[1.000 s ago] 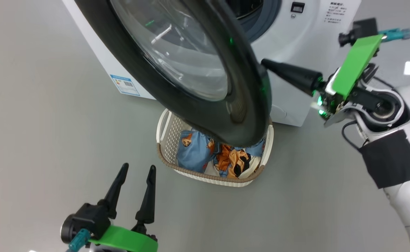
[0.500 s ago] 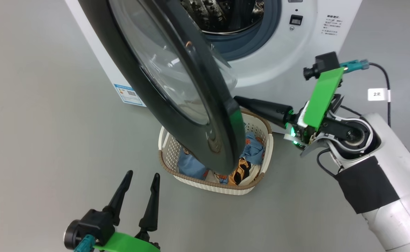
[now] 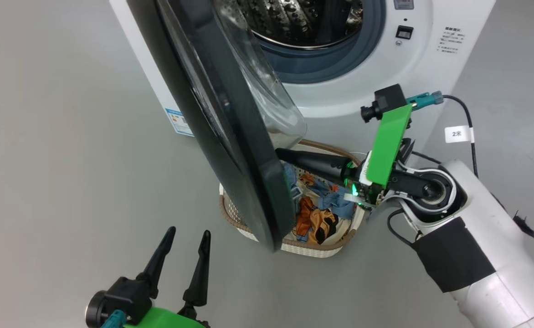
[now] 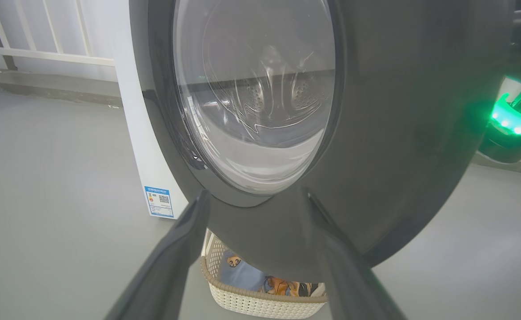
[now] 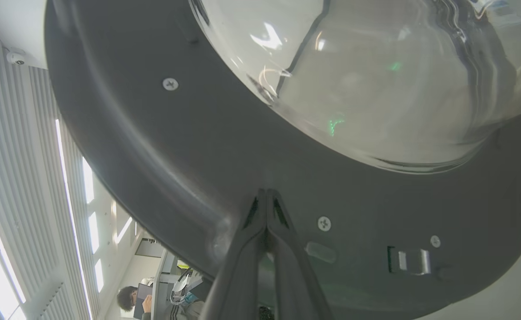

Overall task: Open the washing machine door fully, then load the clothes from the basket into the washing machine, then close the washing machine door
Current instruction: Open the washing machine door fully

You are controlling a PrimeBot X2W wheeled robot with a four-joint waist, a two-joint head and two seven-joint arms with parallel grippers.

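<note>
Right claw [image 5: 266, 193] closed — tips touching the washing machine door [image 5: 154, 146].

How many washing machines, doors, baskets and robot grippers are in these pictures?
washing machine: 1
washing machine door: 1
basket: 1
grippers: 2, the left gripper and the right gripper
Total: 5

The washing machine door [image 3: 230, 136] hides the left side of the basket [image 3: 315, 248] (some clothes [image 3: 317, 221] too); the printed text [image 3: 449, 41] is illegible.
</note>
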